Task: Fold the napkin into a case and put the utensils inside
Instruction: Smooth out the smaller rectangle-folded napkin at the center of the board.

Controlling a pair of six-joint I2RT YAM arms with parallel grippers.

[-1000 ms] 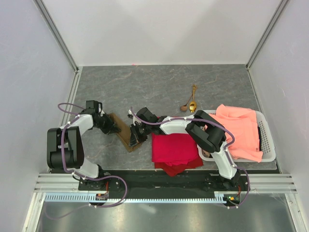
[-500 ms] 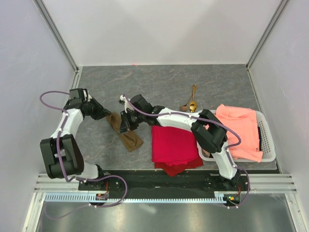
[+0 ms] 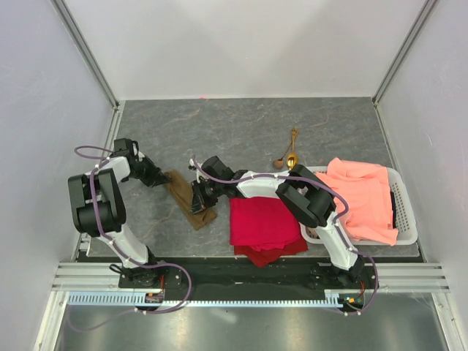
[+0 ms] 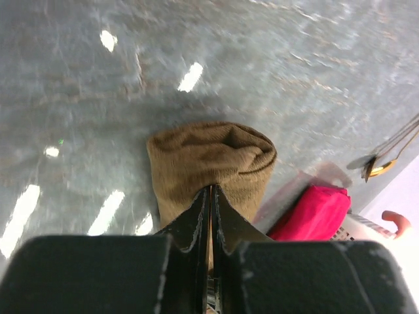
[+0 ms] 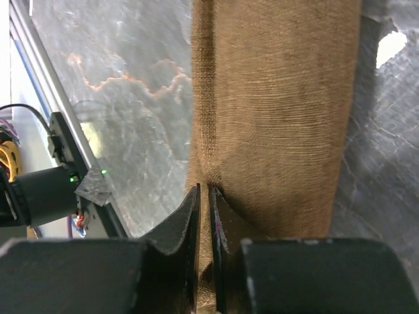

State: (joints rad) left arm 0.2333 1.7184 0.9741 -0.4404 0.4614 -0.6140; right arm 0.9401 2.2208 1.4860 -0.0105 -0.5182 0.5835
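**Folding step, part-way.** The left fingers (image 4: 191,222), closed, press on the rolled end of the olive-brown napkin (image 3: 196,216), a narrow strip lying toward the surface's left edge. The right fingers (image 5: 185,219), also closed tight, press along the strip. The gold utensils (image 3: 289,155) lie apart, right of centre. The next move probably calls for flattening the fold into a case, then fetching the utensils.
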